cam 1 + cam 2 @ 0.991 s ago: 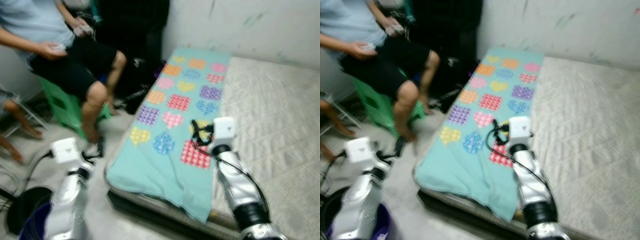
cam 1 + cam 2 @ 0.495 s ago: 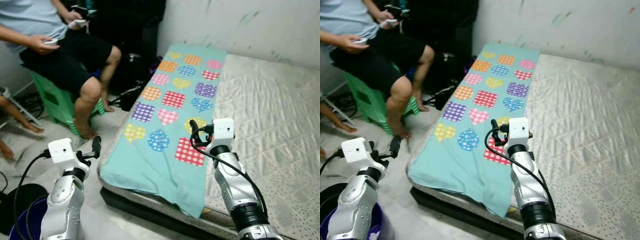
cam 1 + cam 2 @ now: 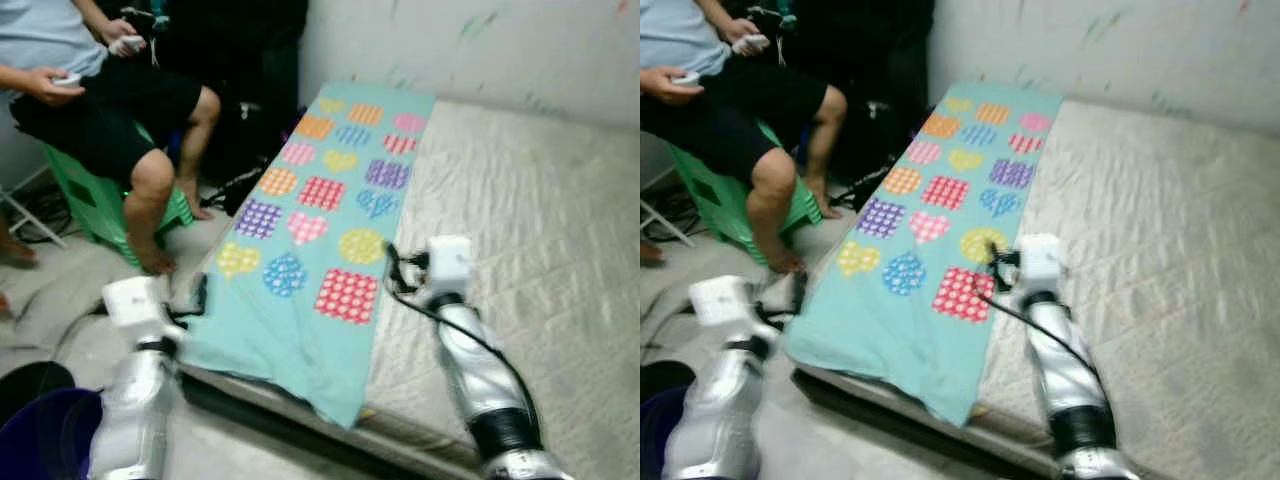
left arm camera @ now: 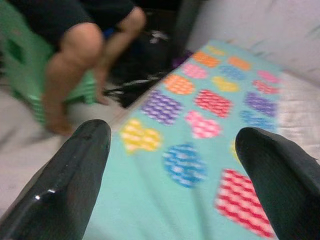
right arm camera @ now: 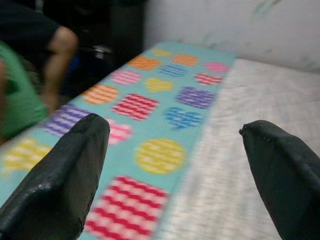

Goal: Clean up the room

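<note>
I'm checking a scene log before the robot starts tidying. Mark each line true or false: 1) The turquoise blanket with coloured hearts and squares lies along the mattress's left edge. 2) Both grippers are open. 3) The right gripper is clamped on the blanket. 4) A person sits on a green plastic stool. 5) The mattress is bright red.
1) True: the turquoise blanket runs along the left edge of the mattress.
2) True: the left gripper and the right gripper both have their fingers spread wide.
3) False: the right gripper is open and holds nothing.
4) True: the person sits on the green plastic stool.
5) False: the mattress is off-white and quilted.
</note>
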